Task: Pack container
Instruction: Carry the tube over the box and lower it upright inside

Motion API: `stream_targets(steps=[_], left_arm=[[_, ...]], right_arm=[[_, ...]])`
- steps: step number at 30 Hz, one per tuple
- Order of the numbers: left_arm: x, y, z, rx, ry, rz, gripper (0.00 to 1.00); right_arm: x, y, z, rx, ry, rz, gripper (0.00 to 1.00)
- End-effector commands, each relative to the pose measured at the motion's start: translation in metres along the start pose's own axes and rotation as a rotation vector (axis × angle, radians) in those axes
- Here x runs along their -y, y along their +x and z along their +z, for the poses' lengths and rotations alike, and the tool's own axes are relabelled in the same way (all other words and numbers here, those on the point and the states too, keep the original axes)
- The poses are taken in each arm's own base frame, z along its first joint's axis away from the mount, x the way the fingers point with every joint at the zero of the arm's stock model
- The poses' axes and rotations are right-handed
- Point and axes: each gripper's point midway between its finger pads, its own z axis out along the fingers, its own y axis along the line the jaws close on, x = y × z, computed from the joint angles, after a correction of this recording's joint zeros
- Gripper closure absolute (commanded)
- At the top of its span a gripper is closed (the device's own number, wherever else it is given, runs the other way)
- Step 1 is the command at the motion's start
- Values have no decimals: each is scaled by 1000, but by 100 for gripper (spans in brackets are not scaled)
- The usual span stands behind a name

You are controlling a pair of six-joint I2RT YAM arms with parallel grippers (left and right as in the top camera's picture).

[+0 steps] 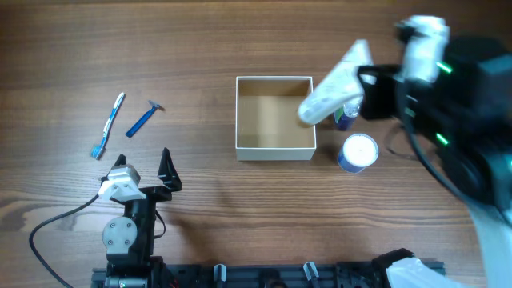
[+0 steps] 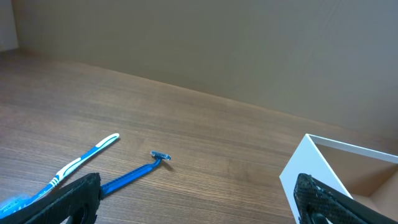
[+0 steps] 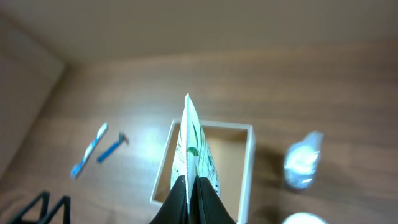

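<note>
Right pincer (image 3: 188, 196) gripping white tube (image 3: 189, 140), above right edge of container (image 3: 231, 152)

No text, brand, number or sign can be read in any view. Green and dark print is seen on the white tube (image 3: 194, 144), but it is too blurred and too edge-on to be made out as letters or a logo.
</note>
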Motion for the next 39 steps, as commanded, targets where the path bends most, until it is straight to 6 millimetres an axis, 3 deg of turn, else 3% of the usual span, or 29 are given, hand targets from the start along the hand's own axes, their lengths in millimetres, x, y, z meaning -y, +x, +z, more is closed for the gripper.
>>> stream_targets(steps=[1, 6, 11, 21, 30, 39], left_arm=[[-4, 0, 0, 1, -19, -12, 0], [-4, 0, 0, 1, -19, -12, 0], [-4, 0, 0, 1, -19, -12, 0], [-4, 0, 0, 1, -19, -12, 0], [-4, 0, 0, 1, -19, -12, 0], [-4, 0, 0, 1, -19, -12, 0]], right_arm=[[-12, 13, 70, -139, -30, 10, 96], [-1, 22, 140, -215, 2, 7, 96], [22, 34, 181, -255, 100, 6, 96], [47, 33, 188, -244, 233, -55, 96], [47, 28, 204, -185, 210, -94, 96], [48, 33, 203, -203, 216, -94, 94]])
